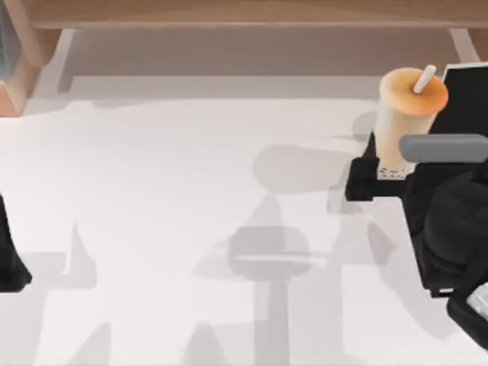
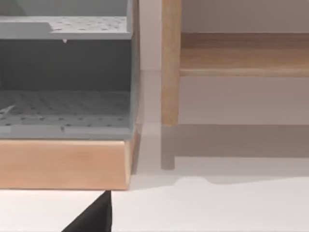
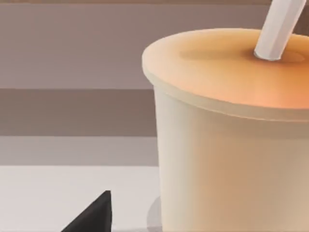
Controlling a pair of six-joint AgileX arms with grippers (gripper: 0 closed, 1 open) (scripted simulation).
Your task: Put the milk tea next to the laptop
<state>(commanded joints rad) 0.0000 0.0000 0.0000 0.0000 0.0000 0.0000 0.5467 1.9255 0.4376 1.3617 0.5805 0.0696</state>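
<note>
Milk tea [image 1: 406,126] upright near the bench's [image 1: 191,229] far right corner — right tool [image 1: 374,171] beside its base. Left arm [image 1: 9,255] parked at the left edge; tool state there unclear.

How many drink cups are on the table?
1. The milk tea stands upright at the table's far right, with the right end effector at its base. The right arm may hide something behind it.

The milk tea [image 1: 405,122] stands upright at the table's [image 1: 191,229] far right. The right gripper [image 1: 366,179] sits against its base, with that arm just right of it. The left arm [image 1: 9,259] sits at the left edge, well apart.
</note>
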